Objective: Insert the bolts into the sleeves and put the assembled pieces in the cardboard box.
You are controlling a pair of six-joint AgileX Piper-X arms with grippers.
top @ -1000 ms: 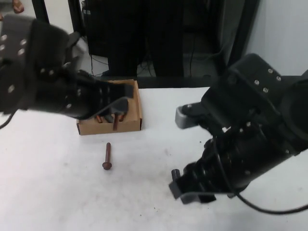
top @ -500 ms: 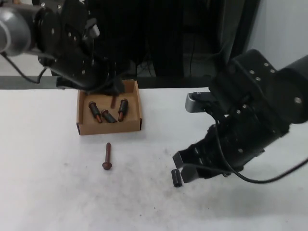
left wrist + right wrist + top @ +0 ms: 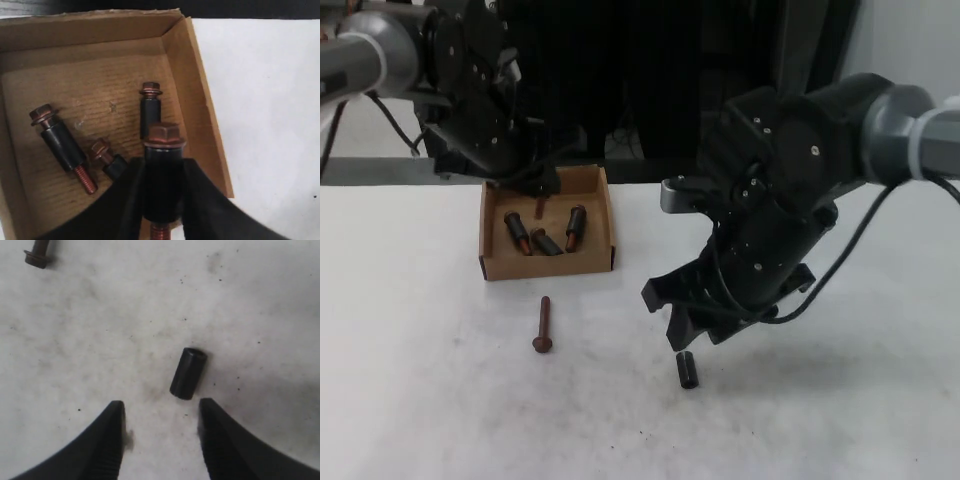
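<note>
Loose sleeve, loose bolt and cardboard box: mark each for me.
loose sleeve (image 3: 188, 373), right wrist view, middle of its side.
loose bolt (image 3: 543, 320), high view, middle of shank.
cardboard box (image 3: 548, 263), high view, near outer wall.

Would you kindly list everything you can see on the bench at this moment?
cardboard box: one, brown, open-topped, far left part of the table.
assembled pieces in the box: three, black sleeves on copper-coloured bolts, lying on the box floor.
held assembled piece: one, same colours, above the box.
loose bolt: one, reddish brown, on the table in front of the box.
loose sleeve: one, black, lying on the table.
table: one, white.
left gripper: black, shut on the held assembled piece.
right gripper: black, open, close to the loose sleeve, not touching it.
</note>
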